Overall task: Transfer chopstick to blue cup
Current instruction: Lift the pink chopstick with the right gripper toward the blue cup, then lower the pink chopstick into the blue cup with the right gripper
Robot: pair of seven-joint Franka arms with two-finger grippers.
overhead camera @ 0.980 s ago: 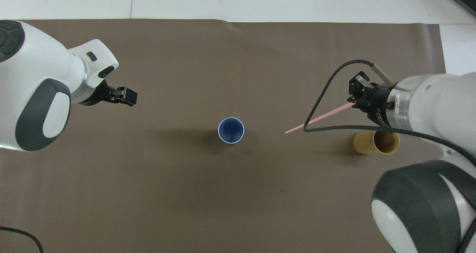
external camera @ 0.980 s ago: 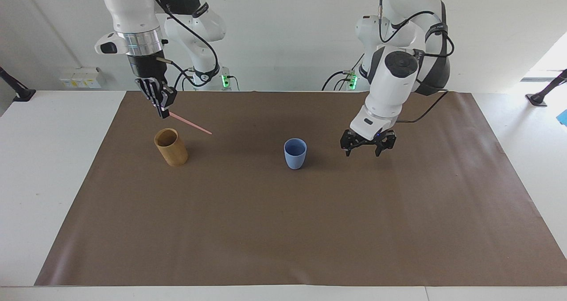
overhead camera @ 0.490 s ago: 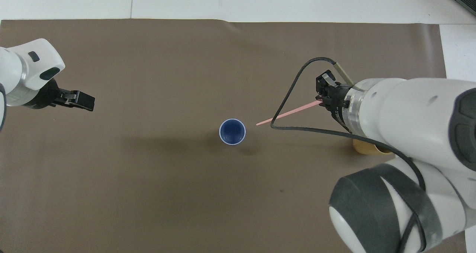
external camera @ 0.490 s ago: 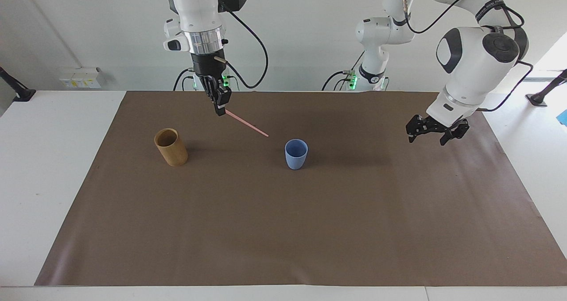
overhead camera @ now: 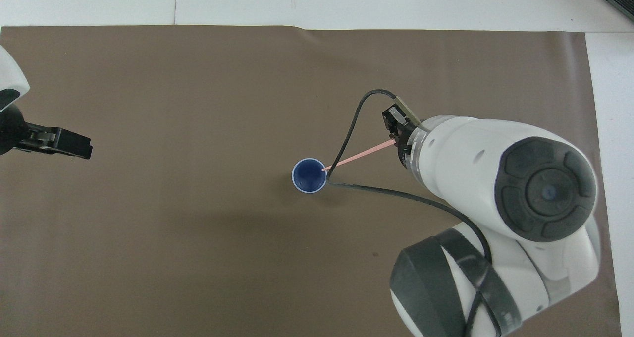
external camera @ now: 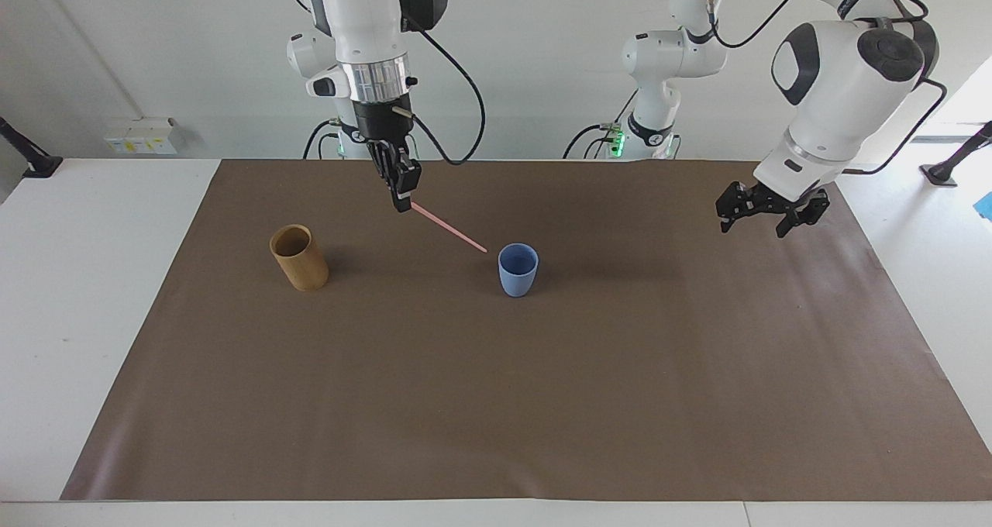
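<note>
Brown mat on a white table. The blue cup stands mid-mat. The right gripper, clamped on the chopstick, has carried it from over the tan cup; its tip now nears the rim, so insertion seems imminent. The left gripper, open and empty, has withdrawn toward its end.

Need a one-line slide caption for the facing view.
Right claw holds the chopstick slanted, free tip just short of the blue cup; left claw waits open.
</note>
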